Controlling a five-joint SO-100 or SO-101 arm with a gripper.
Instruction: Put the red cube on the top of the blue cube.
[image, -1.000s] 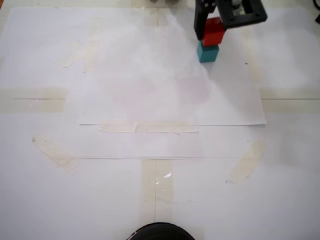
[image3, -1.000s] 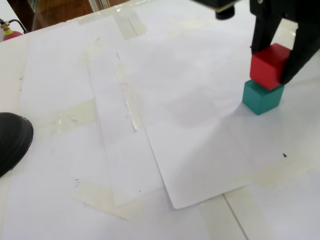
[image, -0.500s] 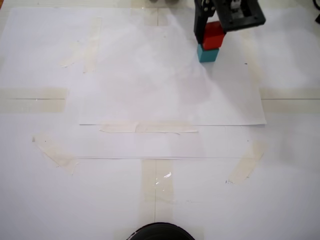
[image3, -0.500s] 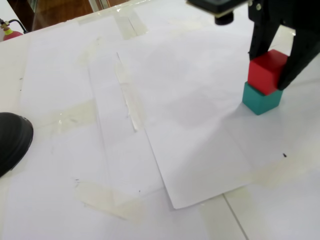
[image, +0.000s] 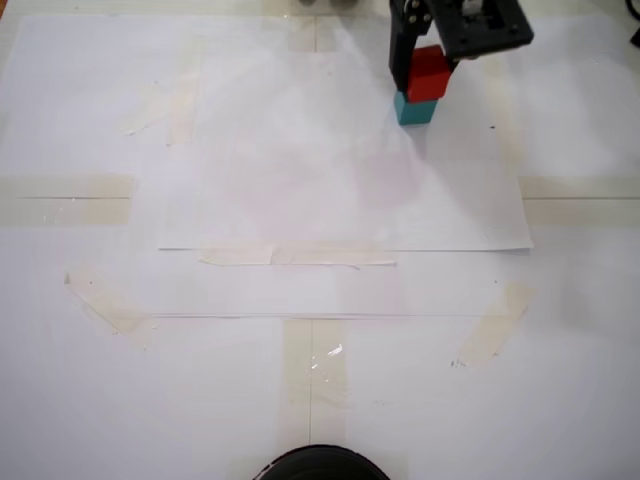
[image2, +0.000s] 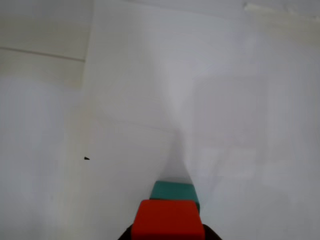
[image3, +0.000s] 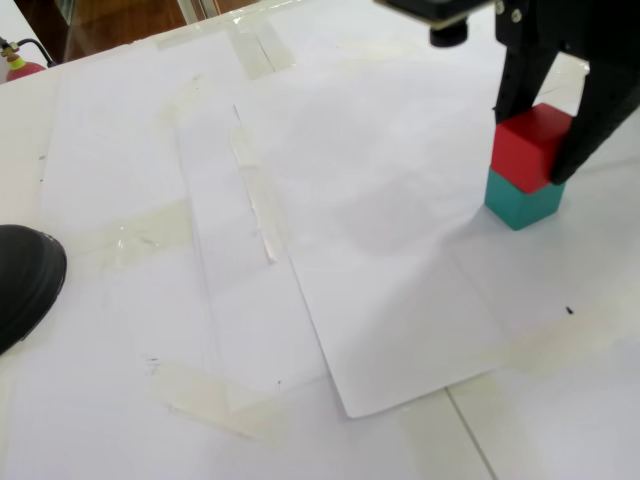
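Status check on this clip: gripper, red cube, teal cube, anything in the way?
Gripper straddling the matte red cube, grip unclear. Red cube sits atop the matte teal cube. Only taped white paper around the stack, nothing in the way.

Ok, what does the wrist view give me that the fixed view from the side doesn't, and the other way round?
Only the wrist view looks along the stack from directly above and behind: the red cube fills the bottom edge, with a strip of the blue cube beyond it and a small dark speck on the paper. Only the fixed view shows the end effector with a finger on each side of the red cube, the stack's height, and a black object at its left edge. Both show red resting on blue on white paper.
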